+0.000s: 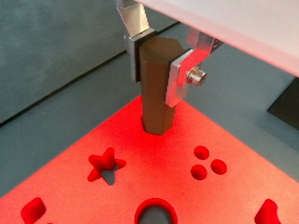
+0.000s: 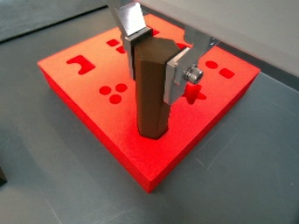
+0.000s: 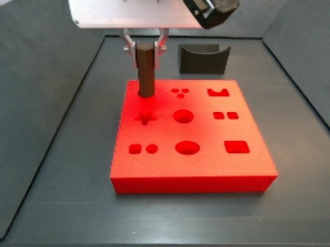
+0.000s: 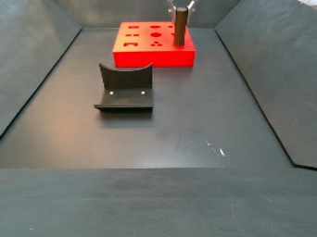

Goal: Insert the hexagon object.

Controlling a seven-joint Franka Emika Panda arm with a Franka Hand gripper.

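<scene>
My gripper [image 1: 158, 61] is shut on the hexagon object [image 1: 156, 92], a dark reddish-brown faceted peg held upright by its upper end between the silver fingers [image 1: 177, 77]. Both wrist views show this grip; the gripper [image 2: 158, 63] and peg [image 2: 149, 101] stand over the red block [image 2: 100, 122]. The peg's lower end meets the block's top near a corner, beside the star hole [image 1: 105, 163]. I cannot tell whether it sits in a hole. In a side view the peg [image 3: 146, 72] stands at the block's [image 3: 194, 169] far left corner under the gripper [image 3: 146, 43]. It shows small in a side view [image 4: 181, 26].
The red block has a star hole, dot holes [image 1: 208, 163], round and square holes [image 3: 236, 147]. A dark grey curved block [image 3: 203, 58] stands behind the red block and lies nearer in a side view [image 4: 124, 88]. Dark walls enclose the grey floor [image 4: 186, 139].
</scene>
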